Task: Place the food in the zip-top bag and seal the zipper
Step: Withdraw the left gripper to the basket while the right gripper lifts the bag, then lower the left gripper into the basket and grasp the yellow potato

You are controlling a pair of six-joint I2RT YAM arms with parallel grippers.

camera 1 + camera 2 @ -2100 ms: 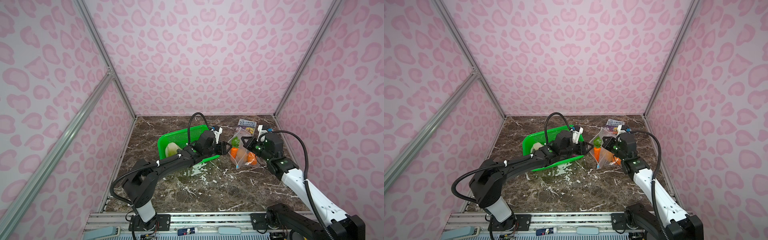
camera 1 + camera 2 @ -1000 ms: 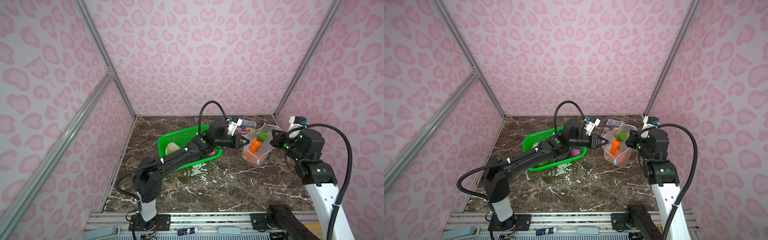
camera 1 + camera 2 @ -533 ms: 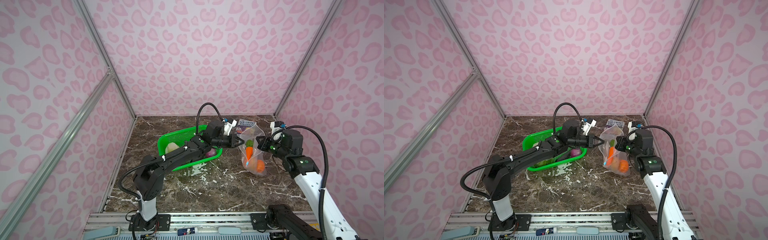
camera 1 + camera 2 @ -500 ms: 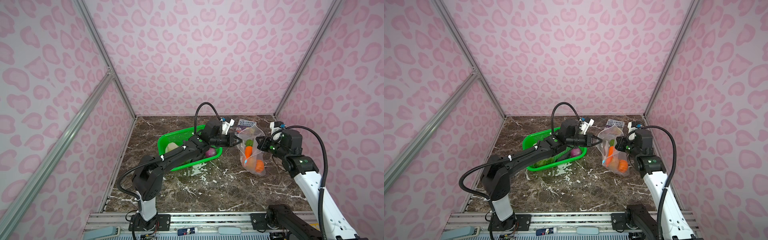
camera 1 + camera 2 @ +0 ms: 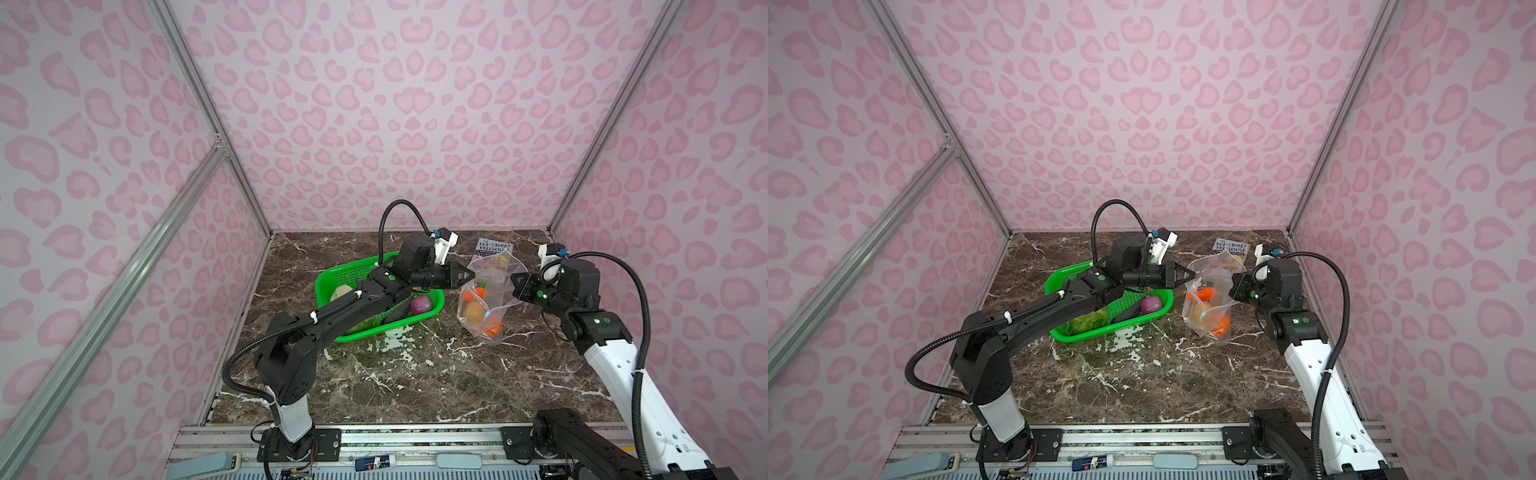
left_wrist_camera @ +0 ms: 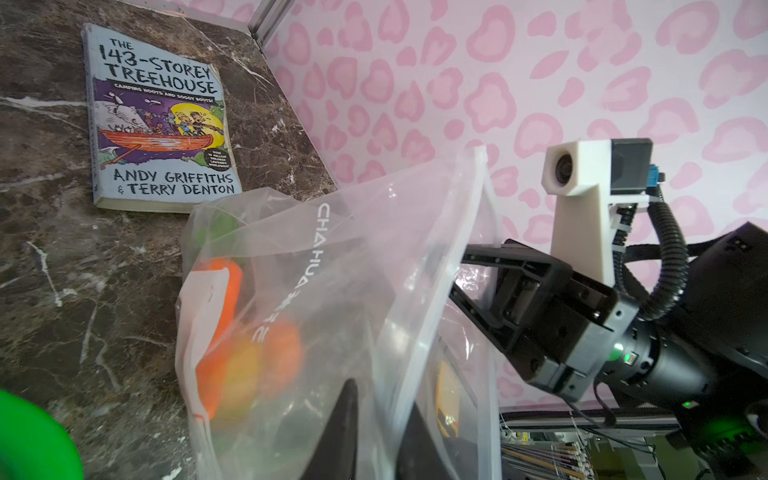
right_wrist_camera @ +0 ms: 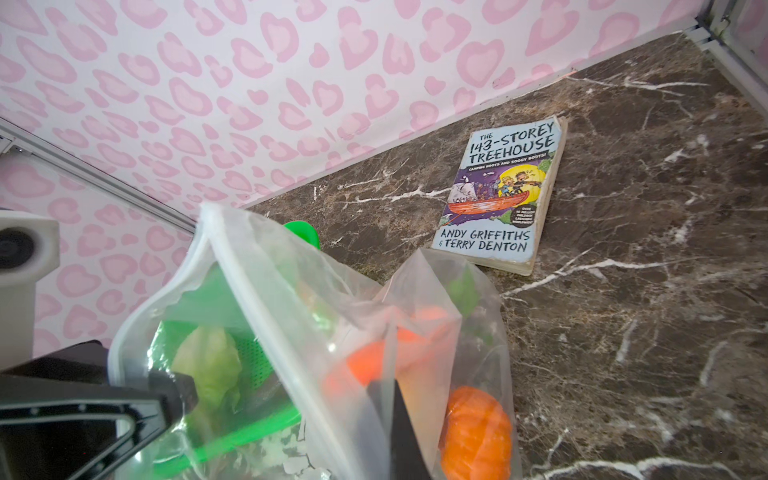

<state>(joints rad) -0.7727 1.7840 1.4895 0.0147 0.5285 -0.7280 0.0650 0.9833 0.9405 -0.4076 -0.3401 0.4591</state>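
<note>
Left of centre on the brown marble desk (image 5: 415, 374): green mesh plastic basket (image 5: 353, 272). Inside it: pale white-green cabbage (image 5: 340, 293), green leafy piece (image 5: 1086, 322), dark eggplant (image 5: 1129, 313) and purple onion (image 5: 421, 305). All four outside the bag.

Reaching over the basket toward the right: left pincer (image 5: 467, 276), tips at the upper left edge of the clear crinkly zip-top bag (image 5: 496, 282). In the left wrist view, fingers narrowly spread, with bag film passing between them. Grip on the film not discernible.

Next to the right, in both top views: the bag itself, hanging upright with its top drawn out sideways, just right of the basket and apart from it. Low inside: orange carrot (image 5: 468, 296), tan-yellow potato (image 5: 474, 309) and orange pumpkin (image 5: 493, 329). Contact of the bag's bottom with the desk not discernible. White zipper strip (image 6: 471, 208) along the bag's right-hand edge.

Behind the bag, flat on the desk near the back wall: blue paperback book (image 5: 494, 248).

Right of the bag: right pincer (image 5: 517, 280), pressed together on the bag's upper right edge, pinching the film.
</note>
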